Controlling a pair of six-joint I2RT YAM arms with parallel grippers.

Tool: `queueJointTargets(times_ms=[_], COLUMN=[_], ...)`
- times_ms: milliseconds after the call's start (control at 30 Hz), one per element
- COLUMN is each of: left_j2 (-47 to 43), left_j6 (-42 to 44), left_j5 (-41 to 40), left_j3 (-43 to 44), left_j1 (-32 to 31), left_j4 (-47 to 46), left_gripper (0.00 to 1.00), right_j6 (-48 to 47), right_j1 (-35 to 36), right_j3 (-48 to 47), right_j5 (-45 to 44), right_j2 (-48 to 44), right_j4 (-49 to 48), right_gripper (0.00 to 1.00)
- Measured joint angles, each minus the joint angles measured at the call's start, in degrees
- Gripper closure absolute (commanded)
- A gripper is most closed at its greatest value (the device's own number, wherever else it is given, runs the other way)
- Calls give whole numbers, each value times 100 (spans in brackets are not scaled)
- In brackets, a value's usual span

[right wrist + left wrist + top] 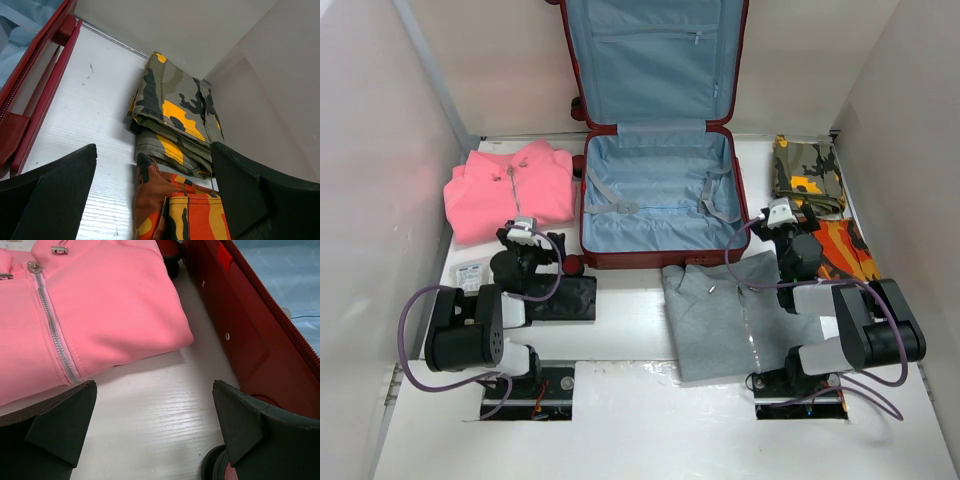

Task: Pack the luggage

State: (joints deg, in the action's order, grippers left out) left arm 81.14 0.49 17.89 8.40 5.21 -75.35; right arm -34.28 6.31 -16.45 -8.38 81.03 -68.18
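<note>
At twelve o'clock on the white tabletop [630, 320] lies the luggage [650, 258], open, its blue-lined base flat and its lid [655, 60] raised against the far wall; grey straps cross the bare lining. At ten o'clock of it rests a folded pink zip jacket [510, 190]; at two o'clock, a folded green camouflage garment [807, 172], with an orange camouflage garment [840, 250] just nearer the arms. A grey shirt [730, 310] lies at five o'clock, its top edge close to the case's near wall; a black pouch [565, 298] lies at seven o'clock. The left jaws stand spread and hold nothing, between the jacket [100, 315] and the case's red side [240, 330]. The right jaws, likewise spread and holding nothing, face the camouflage garments [175, 115].
</note>
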Motion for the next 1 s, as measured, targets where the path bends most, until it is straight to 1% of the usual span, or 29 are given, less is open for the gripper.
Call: queueJointTargets(times_ms=[167,267,333,400,467,533,600,700,800,833,900,1000], left_j2=[-13,-186,-610,-1338,-2181,-2712,-2896,-2752,-2258,-2055,-1875,-1862], left_j6=[81,72,2,153,610,992,1211,1506,1668,1683,1703,1655], left_j5=[66,111,225,356,682,925,903,752,542,503,402,352], left_j3=[-7,-116,-223,-175,212,925,1687,2673,3547,3803,3969,3952], left_j1=[-4,-28,83,208,240,234,234,238,236,229,201,188], left_j4=[2,39,192,457,1169,1882,2579,3624,4780,4955,5351,5755], left_gripper=[0,0,0,0,0,0,0,0,0,0,0,0], right_j6=[0,0,39,188,356,455,452,455,402,391,361,350], right_j1=[0,0,0,0,-48,-133,-201,-306,-516,-612,-804,-1049], right_j3=[0,0,-2,-151,-608,-1241,-1849,-2697,-3626,-4030,-5075,-6712], right_j5=[-2,0,-70,-424,-881,-1287,-1493,-1578,-1276,-1104,-793,-339], right_j2=[0,0,-105,-562,-1191,-1777,-2181,-2393,-2057,-1805,-1088,175], right_j4=[0,-2,118,828,1867,2684,3305,4140,5224,5641,6599,7941], right_gripper=[0,0,0,0,0,0,0,0,0,0,0,0])
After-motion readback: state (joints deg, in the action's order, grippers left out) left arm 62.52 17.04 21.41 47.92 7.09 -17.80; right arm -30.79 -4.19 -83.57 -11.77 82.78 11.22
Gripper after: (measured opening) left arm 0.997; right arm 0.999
